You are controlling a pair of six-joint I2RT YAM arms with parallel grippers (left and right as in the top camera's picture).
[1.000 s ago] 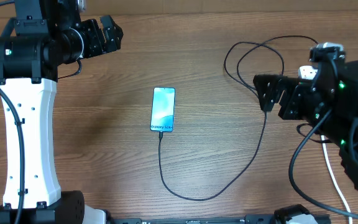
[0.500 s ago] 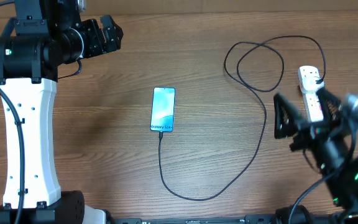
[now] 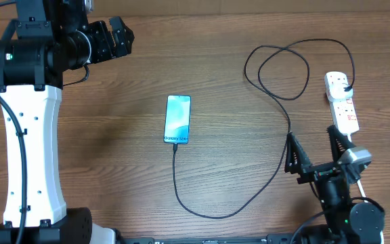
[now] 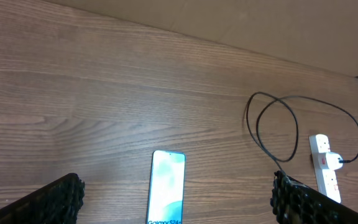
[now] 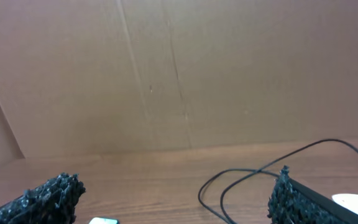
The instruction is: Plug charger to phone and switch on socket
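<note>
The phone [image 3: 177, 119] lies screen up and lit in the middle of the table. It also shows in the left wrist view [image 4: 166, 186], and its corner shows in the right wrist view [image 5: 104, 220]. The black charger cable [image 3: 284, 152] meets the phone's near short edge, curves along the front, loops at the back right, and its black plug sits in a white adapter on the white socket [image 3: 342, 102]. My right gripper [image 3: 315, 154] is open and empty, just in front of the socket. My left gripper [image 3: 117, 37] is open and empty at the far left, well away from the phone.
The socket's thick white cord [image 3: 351, 139] runs toward the front and goes under my right arm. A brown cardboard wall [image 5: 166, 74] stands behind the table. The left arm's white base column [image 3: 29, 149] stands along the left side.
My right arm has pulled back from over the socket toward the front, leaving the socket uncovered. The left arm, phone and cable have not moved.
</note>
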